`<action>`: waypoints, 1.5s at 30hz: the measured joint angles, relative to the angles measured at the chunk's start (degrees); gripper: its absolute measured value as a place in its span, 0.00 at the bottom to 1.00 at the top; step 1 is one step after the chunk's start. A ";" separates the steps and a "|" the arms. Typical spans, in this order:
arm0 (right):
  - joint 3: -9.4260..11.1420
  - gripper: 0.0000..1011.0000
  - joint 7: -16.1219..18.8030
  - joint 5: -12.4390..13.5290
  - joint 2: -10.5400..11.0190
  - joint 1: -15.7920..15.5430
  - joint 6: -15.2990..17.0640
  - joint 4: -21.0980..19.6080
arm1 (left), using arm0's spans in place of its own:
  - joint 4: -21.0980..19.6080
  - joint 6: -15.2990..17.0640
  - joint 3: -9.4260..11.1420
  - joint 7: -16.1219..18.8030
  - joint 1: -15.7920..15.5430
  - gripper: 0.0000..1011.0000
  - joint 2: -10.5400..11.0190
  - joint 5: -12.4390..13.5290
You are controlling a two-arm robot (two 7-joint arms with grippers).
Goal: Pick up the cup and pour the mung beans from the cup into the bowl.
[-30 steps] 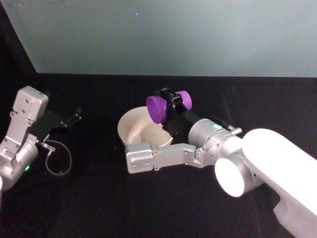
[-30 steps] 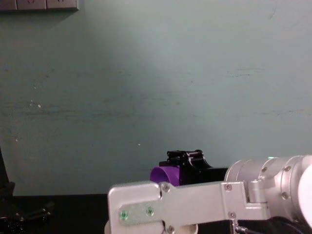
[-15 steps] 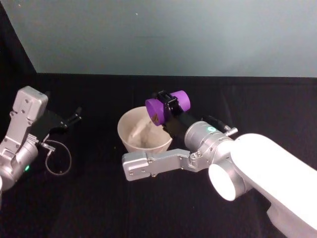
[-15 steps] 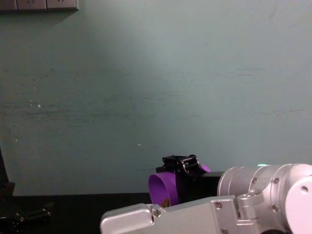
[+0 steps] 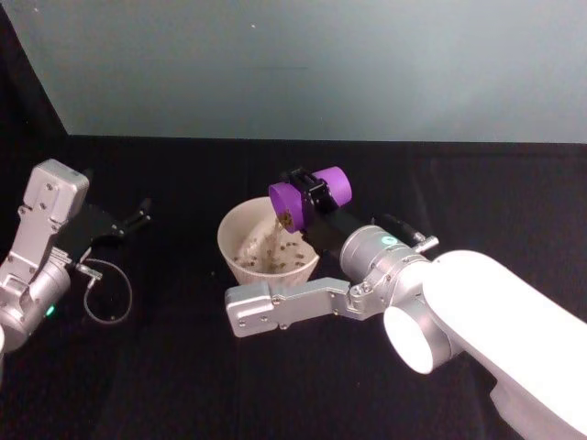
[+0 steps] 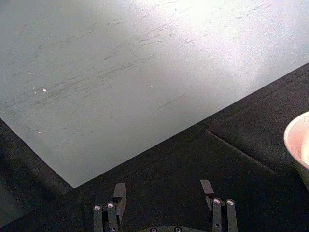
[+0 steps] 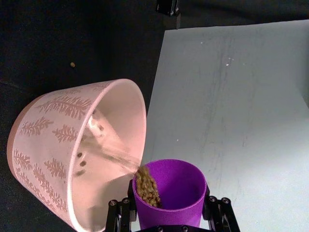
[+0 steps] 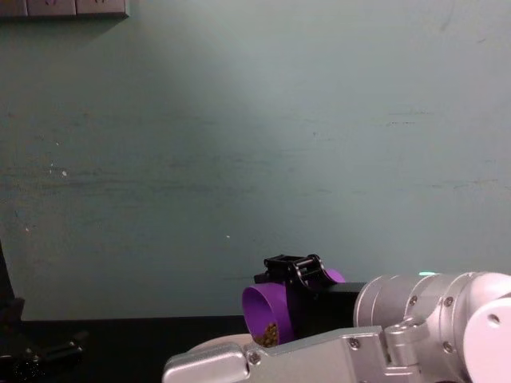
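The purple cup (image 5: 316,195) lies tipped on its side above the right rim of the bowl (image 5: 226,240), its mouth facing down-left. My right gripper (image 5: 310,194) is shut on the cup (image 7: 170,192). Mung beans (image 7: 145,186) heap at the cup's lip and stream into the bowl (image 7: 44,145), where more mung beans (image 5: 270,253) lie scattered. From the chest, the cup (image 8: 263,312) shows beans (image 8: 271,333) at its lower lip. My left gripper (image 6: 164,191) is open, parked at the table's left (image 5: 138,216), with the bowl's edge (image 6: 298,140) off to its side.
A black cloth covers the table, with a teal wall behind. My right arm's silver link (image 5: 284,307) crosses just in front of the bowl. A thin cable loop (image 5: 107,295) hangs by the left arm. One stray bean (image 7: 72,64) lies on the cloth beyond the bowl.
The cup has tipped further over the bowl and the beans now pour out; the bowl, nearly bare a second ago, holds scattered beans. The left arm has not moved.
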 joint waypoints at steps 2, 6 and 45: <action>0.15 0.73 0.02 -0.11 -0.11 -0.06 -0.10 0.01 | 0.00 0.00 0.00 0.00 0.00 0.99 0.00 0.00; 0.44 0.73 0.07 -0.51 -0.38 -0.12 -0.44 0.19 | 0.00 0.00 0.00 0.00 0.00 0.99 0.00 0.00; 0.24 0.73 0.39 -2.34 -0.52 -0.05 -1.25 0.51 | 0.00 0.00 0.00 0.00 0.00 0.99 0.00 0.00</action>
